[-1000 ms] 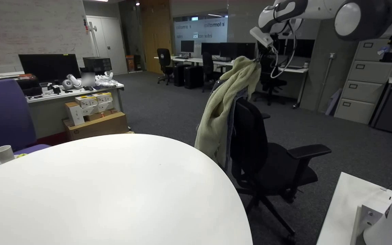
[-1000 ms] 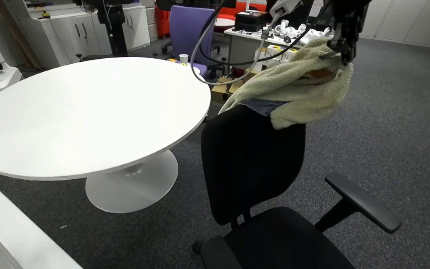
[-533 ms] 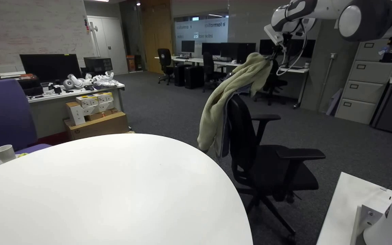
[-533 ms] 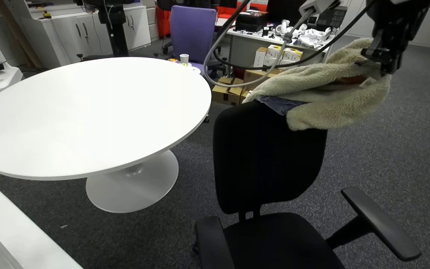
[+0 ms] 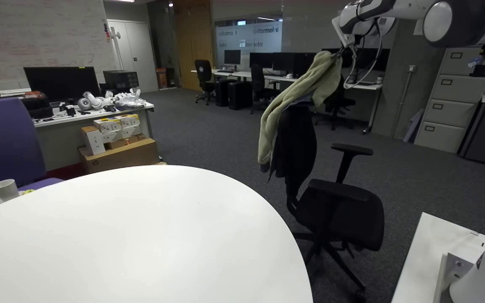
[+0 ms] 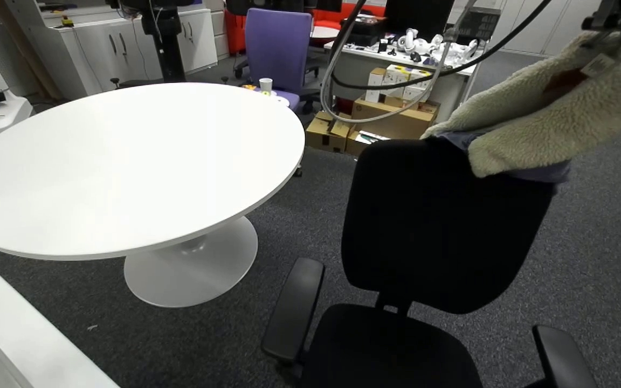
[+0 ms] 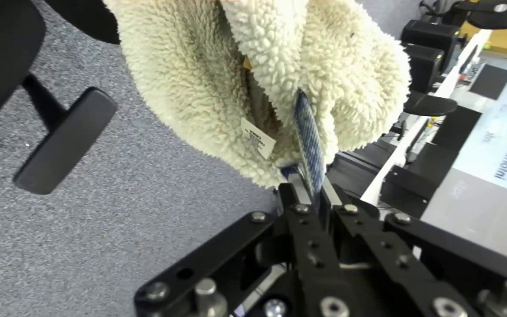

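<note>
My gripper is shut on the denim edge of a jacket with cream fleece lining, at the collar by a white label. In both exterior views the jacket stretches from the raised gripper down to the top of a black office chair. It still drapes over the backrest, with its lower part hanging behind. The gripper is above and off to one side of the backrest. The hanging part is mostly hidden by the backrest in an exterior view.
A round white table stands beside the chair. A purple chair with a white cup is beyond it. A white bench is at the robot base. Cables hang from the arm.
The gripper has moved away from the table and lately upward, pulling the jacket taut and raising its hem. The office chair has swivelled and its backrest has shifted with the pull.
</note>
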